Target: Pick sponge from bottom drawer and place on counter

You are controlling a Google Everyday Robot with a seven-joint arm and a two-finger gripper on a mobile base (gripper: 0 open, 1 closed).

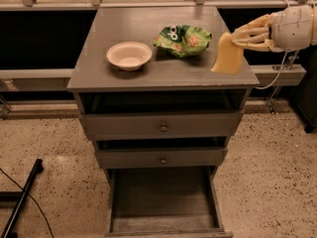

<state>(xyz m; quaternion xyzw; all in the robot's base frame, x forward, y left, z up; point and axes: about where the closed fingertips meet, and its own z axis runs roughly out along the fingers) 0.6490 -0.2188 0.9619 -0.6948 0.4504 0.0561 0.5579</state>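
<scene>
My gripper [242,36] reaches in from the right, shut on the pale-yellow sponge [227,54]. The sponge hangs tilted over the right edge of the grey counter [138,33], just above its surface. The bottom drawer [163,202] stands pulled open below, with a bare grey floor.
A white bowl [129,55] sits left of centre on the counter. A green snack bag [183,39] lies right of centre, close to the sponge. Two shallower drawers with brass knobs [162,128] are shut above the open one. A dark pole [22,202] lies on the floor at the left.
</scene>
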